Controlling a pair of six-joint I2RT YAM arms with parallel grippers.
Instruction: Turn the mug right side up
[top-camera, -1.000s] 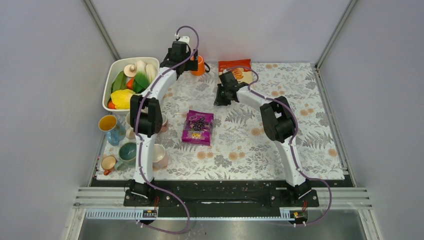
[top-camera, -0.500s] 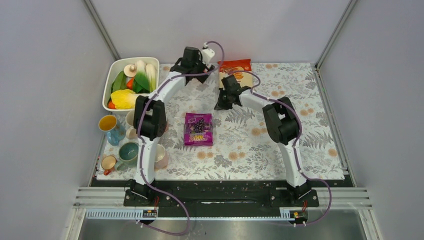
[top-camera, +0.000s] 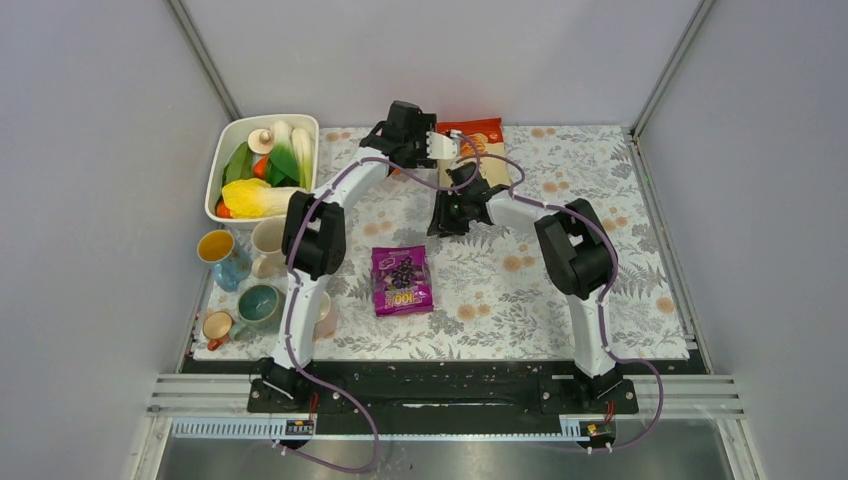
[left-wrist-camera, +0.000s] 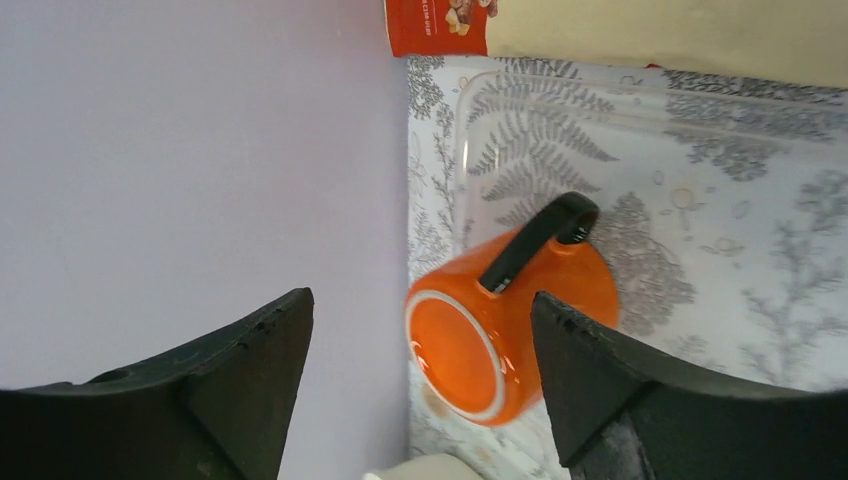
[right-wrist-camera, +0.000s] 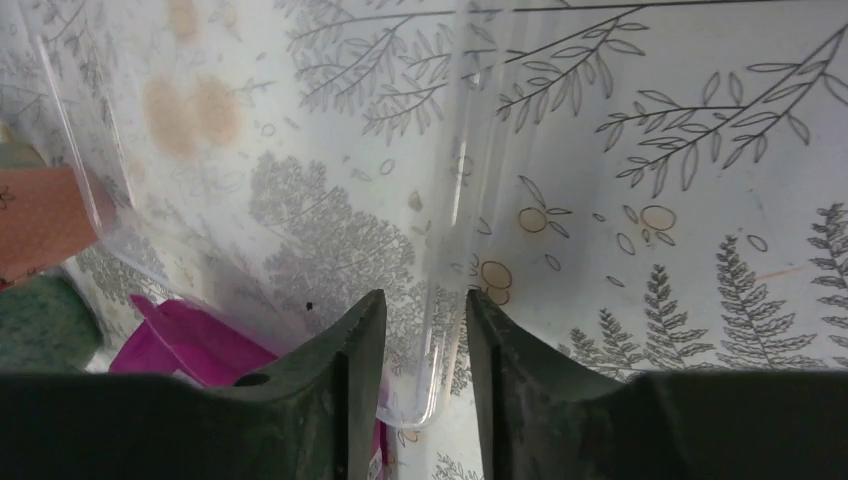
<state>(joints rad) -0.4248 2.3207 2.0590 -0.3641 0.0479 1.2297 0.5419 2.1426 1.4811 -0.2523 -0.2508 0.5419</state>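
The orange mug (left-wrist-camera: 510, 320) with a black handle stands upside down by the back wall, base toward the left wrist camera and handle to the right. My left gripper (left-wrist-camera: 420, 298) is open, its fingers wide apart just short of the mug and not touching it. In the top view the left gripper (top-camera: 398, 150) covers the mug. My right gripper (right-wrist-camera: 427, 300) is opening at the rim of a clear plastic tray (right-wrist-camera: 440, 330). It sits mid-table in the top view (top-camera: 447, 215).
An orange-red snack bag (top-camera: 475, 135) lies at the back. A purple packet (top-camera: 402, 280) lies mid-table, seen through the clear plastic in the right wrist view (right-wrist-camera: 190, 345). A white bin (top-camera: 222, 170) of vegetables and several cups (top-camera: 225, 250) stand at the left.
My left gripper swung right along the back wall, and the mug still stands upside down. My right gripper drew nearer with the clear tray, and the purple packet slid with it.
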